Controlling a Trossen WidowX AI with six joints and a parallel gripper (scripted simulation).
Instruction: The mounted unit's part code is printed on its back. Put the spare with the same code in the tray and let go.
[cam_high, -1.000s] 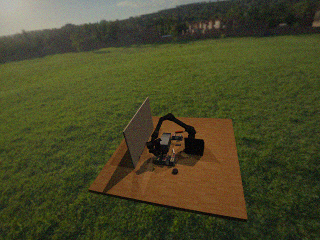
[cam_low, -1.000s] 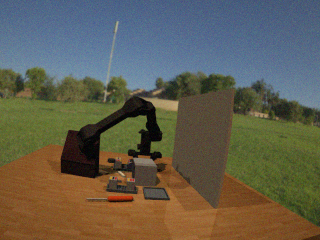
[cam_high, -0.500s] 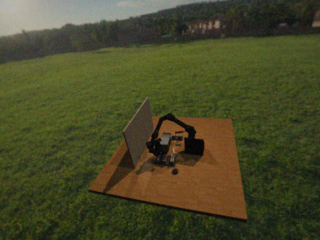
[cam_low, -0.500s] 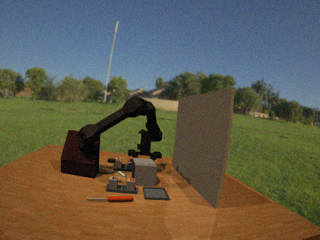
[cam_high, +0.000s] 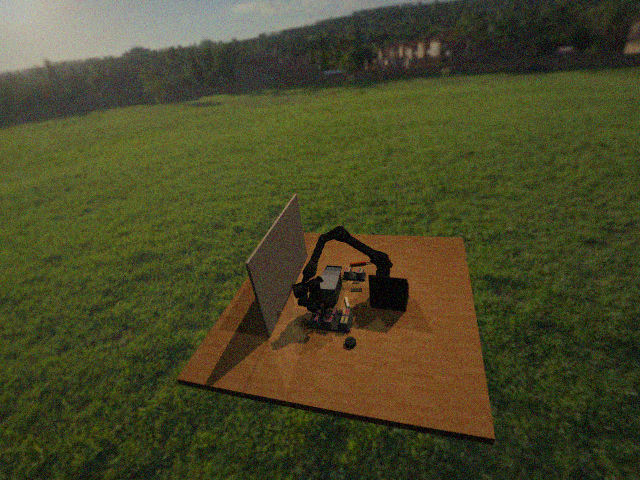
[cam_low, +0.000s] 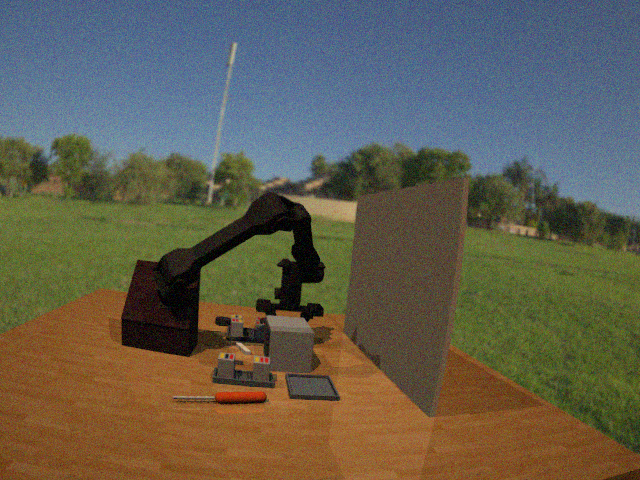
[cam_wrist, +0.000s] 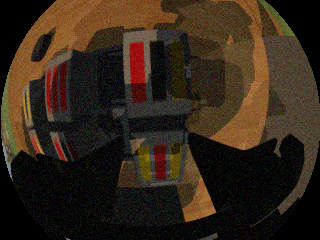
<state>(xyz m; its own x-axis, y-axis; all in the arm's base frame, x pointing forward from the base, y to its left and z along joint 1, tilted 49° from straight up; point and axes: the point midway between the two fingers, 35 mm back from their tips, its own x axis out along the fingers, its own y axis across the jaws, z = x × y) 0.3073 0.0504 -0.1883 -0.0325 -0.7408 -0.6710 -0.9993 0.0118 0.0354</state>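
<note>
Claw (cam_high: 319, 308) (cam_low: 289, 313) (cam_wrist: 156, 139) is hovering over far rack (cam_high: 329, 329) (cam_low: 241, 339), fingers standing fairly wide, holding nothing. Coded spares (cam_low: 261, 368) (cam_wrist: 160, 162) are sitting in both racks; can't tell which one's matching. Tray (cam_low: 312, 398) is lying nr box (cam_low: 289, 346), w/ no spare in it.

Gripper (cam_high: 321, 308) (cam_low: 290, 316) (cam_wrist: 156, 139): fingertips hidden behind the gray box (cam_low: 290, 345) in exterior; beneath the hand, the far rack (cam_low: 242, 338) is partly covered (same box). Stripes on its blocks too small to read from top. Wrist view cuts off the gray panel (cam_wrist: 292, 95) beside the hand.
</note>
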